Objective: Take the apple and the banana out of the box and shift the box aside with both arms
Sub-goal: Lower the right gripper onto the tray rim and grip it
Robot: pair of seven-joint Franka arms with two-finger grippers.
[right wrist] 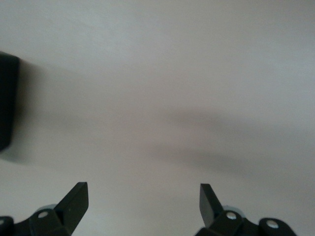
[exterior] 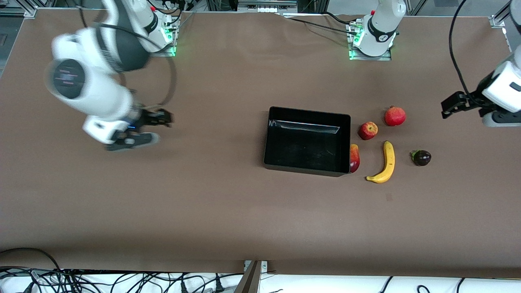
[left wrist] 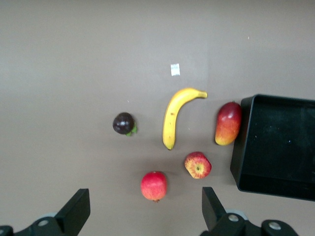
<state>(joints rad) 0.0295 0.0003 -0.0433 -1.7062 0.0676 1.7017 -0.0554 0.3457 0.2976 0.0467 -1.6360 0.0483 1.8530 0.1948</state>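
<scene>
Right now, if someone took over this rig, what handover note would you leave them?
Left tool: open, empty, up over the table at the left arm's end.
Right tool: open, empty, over bare table toward the right arm's end.
Box: empty, mid-table.
Apple and banana: out, on the table beside the box toward the left arm's end, among a pomegranate, a mango-like fruit against the box wall, and a dark purple fruit.
Done: both fruits removed.
Left: move the box aside with both arms.

Black box, yellow banana, red-yellow apple, seemingly dark-purple fruit.
</scene>
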